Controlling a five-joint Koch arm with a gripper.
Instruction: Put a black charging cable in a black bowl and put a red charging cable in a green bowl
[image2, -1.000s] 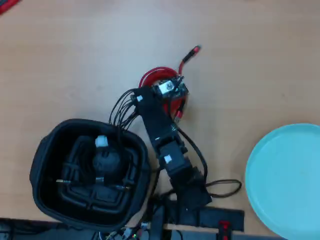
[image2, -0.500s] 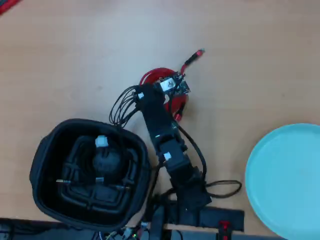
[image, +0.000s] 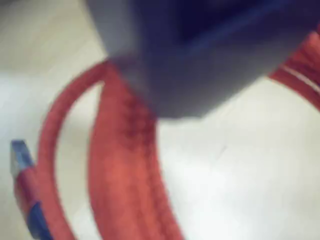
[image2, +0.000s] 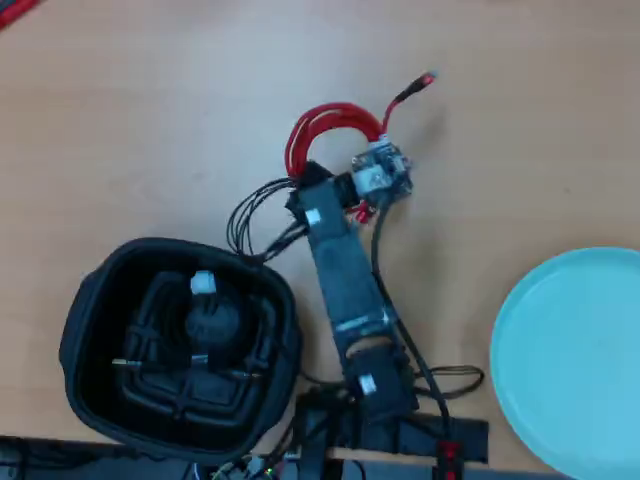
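Note:
The red charging cable (image2: 330, 132) is a coil on the wooden table with one plug end (image2: 426, 79) sticking out to the upper right. My gripper (image2: 354, 188) sits at the coil's lower left edge, shut on it. In the wrist view the red charging cable (image: 117, 165) fills the frame, and a dark blurred jaw presses on its top loop. The black charging cable (image2: 212, 322) lies coiled inside the black bowl (image2: 92, 290) at lower left, its white tie (image2: 203, 283) showing. The green bowl (image2: 575, 360) stands at the right edge, with nothing in it.
Thin black robot wires (image2: 255, 215) loop between the arm and the black bowl. The arm's base and electronics (image2: 400, 435) sit at the bottom edge. A red object (image2: 14, 10) pokes in at the top left corner.
The arm has stretched out and swung right. The red coil went with it, shifting up and right, and its plug end now lies farther toward the upper right.

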